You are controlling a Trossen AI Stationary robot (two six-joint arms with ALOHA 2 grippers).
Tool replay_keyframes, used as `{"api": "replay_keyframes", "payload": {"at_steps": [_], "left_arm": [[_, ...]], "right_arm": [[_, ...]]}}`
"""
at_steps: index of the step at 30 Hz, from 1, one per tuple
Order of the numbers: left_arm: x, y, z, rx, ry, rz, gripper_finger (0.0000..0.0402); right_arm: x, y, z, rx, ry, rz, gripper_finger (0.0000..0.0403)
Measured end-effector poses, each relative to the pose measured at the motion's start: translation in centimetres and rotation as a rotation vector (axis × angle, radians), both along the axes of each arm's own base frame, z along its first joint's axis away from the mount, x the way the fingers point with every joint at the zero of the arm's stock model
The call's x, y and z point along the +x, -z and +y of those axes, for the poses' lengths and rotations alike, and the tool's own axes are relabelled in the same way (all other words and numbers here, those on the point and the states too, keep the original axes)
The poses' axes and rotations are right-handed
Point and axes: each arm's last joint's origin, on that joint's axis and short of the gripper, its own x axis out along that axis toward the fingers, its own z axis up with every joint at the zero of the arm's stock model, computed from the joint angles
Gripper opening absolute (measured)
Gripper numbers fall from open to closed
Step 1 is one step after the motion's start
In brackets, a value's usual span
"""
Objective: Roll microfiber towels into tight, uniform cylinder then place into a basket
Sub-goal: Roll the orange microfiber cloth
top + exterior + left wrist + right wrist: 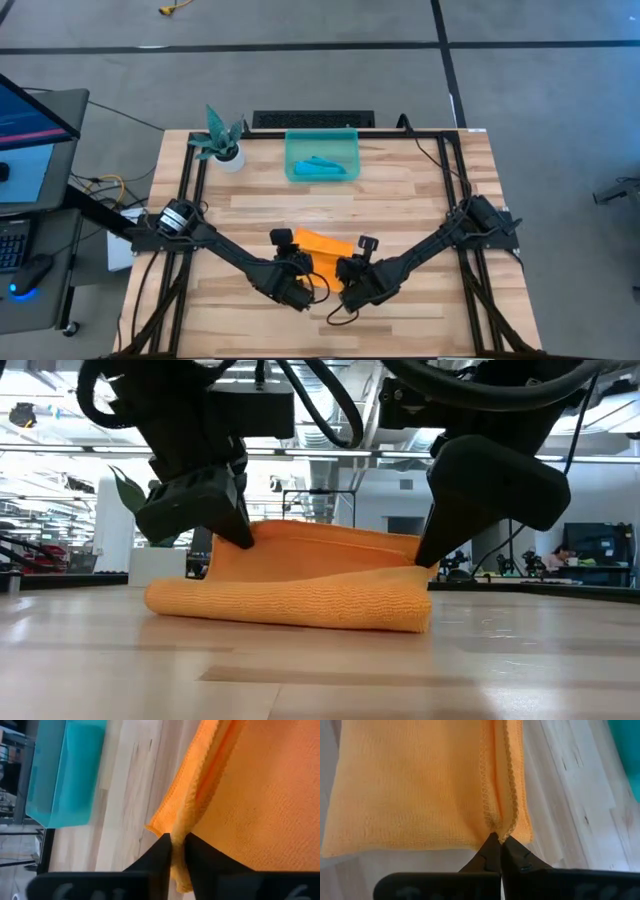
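Both pincers pinch the orange towel [322, 246] low on the bench [420, 190]. Your left pincer [177, 851] grips one hem, fingers slightly parted around it; your right pincer [498, 845] is clamped tight on the opposite hem. If either hem slips free, the fold could sag and roll unevenly. Well beyond both pincers, the basket [321, 156] already holds the rolled teal towel [322, 166].

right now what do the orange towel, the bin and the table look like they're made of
Orange towel: soft knit-looking cloth, probably microfiber; fine looped texture, stitched hem. Bin: translucent teal plastic, smooth; light passes through its wall. Table: pale wood planks with visible grain, apparently a matte finish.
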Motion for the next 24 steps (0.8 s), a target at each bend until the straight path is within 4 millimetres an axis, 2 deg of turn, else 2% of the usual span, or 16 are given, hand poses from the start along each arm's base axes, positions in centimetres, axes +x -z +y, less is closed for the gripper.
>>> {"api": "replay_keyframes", "payload": {"at_steps": [9,16,24], "left_arm": [[0.1,0.3,0.2,-0.106,-0.011,0.067,0.0112],[-0.8,-0.1,-0.7,-0.041,0.014,0.079,0.0119],[-1.1,0.0,-1.2,-0.062,0.029,0.098,0.0119]], "right_arm": [[0.5,0.0,-0.9,0.002,0.029,-0.002,0.0010],[0.8,0.0,-1.5,0.002,0.048,-0.002,0.0021],[0.9,0.0,-1.7,0.006,0.059,-0.006,0.0043]]}}
